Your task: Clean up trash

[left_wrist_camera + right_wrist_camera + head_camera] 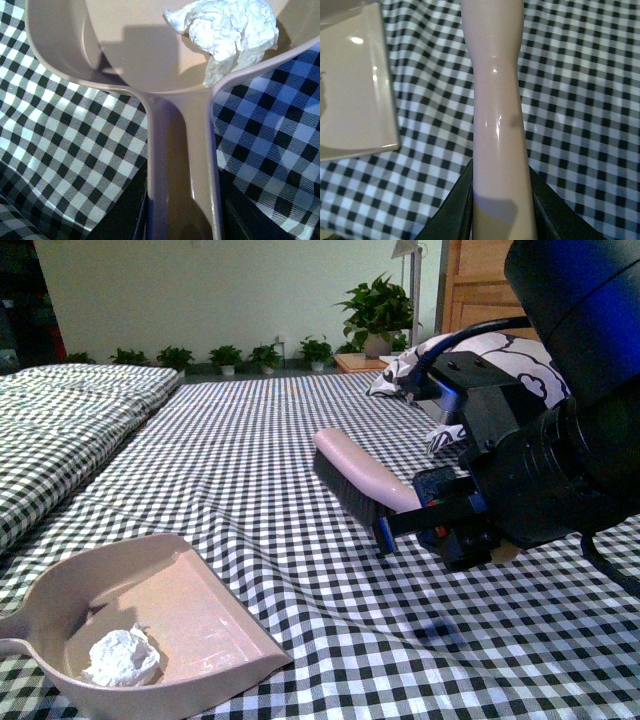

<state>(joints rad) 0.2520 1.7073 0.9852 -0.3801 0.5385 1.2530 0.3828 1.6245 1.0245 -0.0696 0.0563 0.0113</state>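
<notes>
The crumpled white paper (122,657) sits inside the beige dustpan (190,620) near its back wall, on the checkered cloth (300,460). The right gripper (440,515) is clamped on the pink brush (360,475), held above the cloth. The left gripper (182,220) grips the dustpan's handle.
</notes>
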